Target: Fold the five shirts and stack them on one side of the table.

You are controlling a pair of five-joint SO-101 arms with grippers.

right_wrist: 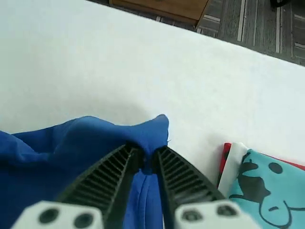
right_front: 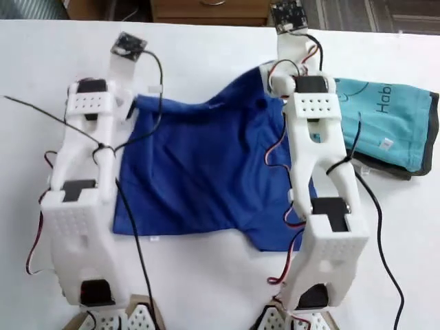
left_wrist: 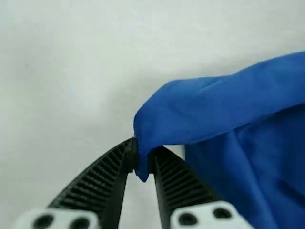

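A blue shirt (right_front: 199, 172) lies spread between my two arms on the white table (right_front: 206, 48). My left gripper (left_wrist: 141, 160) is shut on the blue shirt's (left_wrist: 224, 109) far left corner, which bunches up between the black ribbed fingers (left_wrist: 109, 176). My right gripper (right_wrist: 147, 160) is shut on the far right corner of the blue shirt (right_wrist: 95, 138), lifted a little off the table. A folded teal shirt (right_front: 385, 120) tops a stack at the right side, and the teal shirt (right_wrist: 267, 186) lies over red and white layers.
The left arm (right_front: 86, 172) and right arm (right_front: 320, 158) flank the shirt, with cables hanging over its edges. The table's far edge (right_wrist: 200, 36) borders a wooden cabinet (right_front: 206, 10). Bare white surface lies beyond the shirt and at the left.
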